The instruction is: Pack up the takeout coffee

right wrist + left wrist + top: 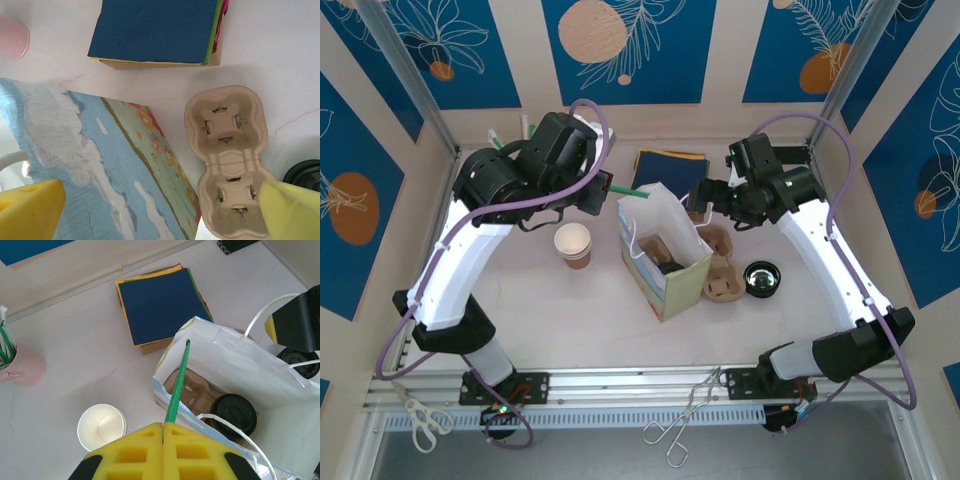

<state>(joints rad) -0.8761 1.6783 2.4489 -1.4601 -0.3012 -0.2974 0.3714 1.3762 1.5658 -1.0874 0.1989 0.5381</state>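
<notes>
1. Left wrist view: the left pincer (163, 427) has its yellow foam pads pressed together on a thin green straw (178, 382). The straw runs forward from the seam, its far end over the open mouth of the paper bag (215, 347).
2. The right pincer (160, 210) stands spread wide and holds nothing. It hangs beside the bag's printed side, above a spare carrier (227, 155) lying on the counter (280, 60).
3. The takeout coffee (233, 414) is already inside the bag, lid up, seated in a pulp tray (192, 392) on the bag's floor.
4. Judged from this, the cup itself looks packed and the step in hand is adding the straw. The next move calls for lowering the straw past the rim into the free space beside the lid, then letting the pads part. The thin walls and the white cord handles near the opening could catch it.
5. Materials:
   - The bag is light white paper inside and printed blue and green outside, so it will likely flex if nudged.
   - The tray and the carrier are moulded brown pulp, matte and rounded.
   - The lid is round, glossy black plastic.
   - The straw is slim and flat-looking.
   - An unlidded cup (101, 426) stands nearby, white inside.
</notes>
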